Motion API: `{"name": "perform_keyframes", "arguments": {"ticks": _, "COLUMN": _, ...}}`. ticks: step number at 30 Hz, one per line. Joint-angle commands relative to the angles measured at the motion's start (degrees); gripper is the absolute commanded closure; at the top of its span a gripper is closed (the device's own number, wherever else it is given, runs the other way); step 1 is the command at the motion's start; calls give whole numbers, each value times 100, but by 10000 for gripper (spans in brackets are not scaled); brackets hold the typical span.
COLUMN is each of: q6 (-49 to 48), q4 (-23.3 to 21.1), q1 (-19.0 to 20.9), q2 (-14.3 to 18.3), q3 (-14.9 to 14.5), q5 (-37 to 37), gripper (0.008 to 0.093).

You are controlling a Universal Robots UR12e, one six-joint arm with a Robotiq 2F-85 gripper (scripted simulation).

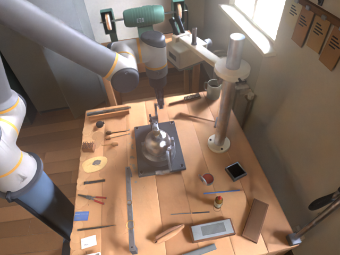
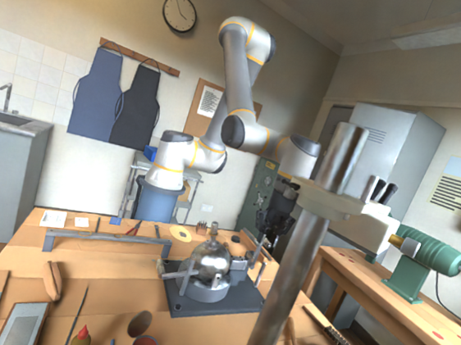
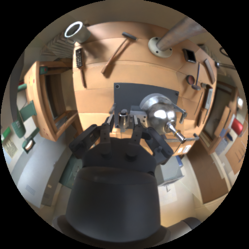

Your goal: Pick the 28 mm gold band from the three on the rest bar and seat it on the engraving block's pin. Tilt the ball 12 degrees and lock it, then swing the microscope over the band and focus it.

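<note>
A gold band sits on the pin that sticks out of the shiny steel ball of the engraving block. The block stands on a dark base plate at the middle of the bench. Two more gold bands hang on the long grey rest bar toward the bench's near left. My gripper hangs above the rear of the block, open and empty, with a steel knob on the block's rear bracket in line between its fingers. The microscope head is swung away behind the bench on its arm.
A grey mug stands at the back right corner. The microscope's steel post rises from a round foot on the right. A hammer, wire brush, red tin, files, pliers and stones lie scattered around.
</note>
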Motion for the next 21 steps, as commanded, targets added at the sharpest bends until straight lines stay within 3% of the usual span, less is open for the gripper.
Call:
{"name": "perform_keyframes", "arguments": {"ticks": 1, "q6": 0, "q4": 12, "q1": 0, "q2": -13, "q3": -9, "q5": 0, "gripper": 534}}
{"name": "perform_keyframes", "arguments": {"ticks": 21, "q6": 0, "q4": 345, "q1": 0, "q2": -229, "q3": -125, "q5": 0, "gripper": 534}}
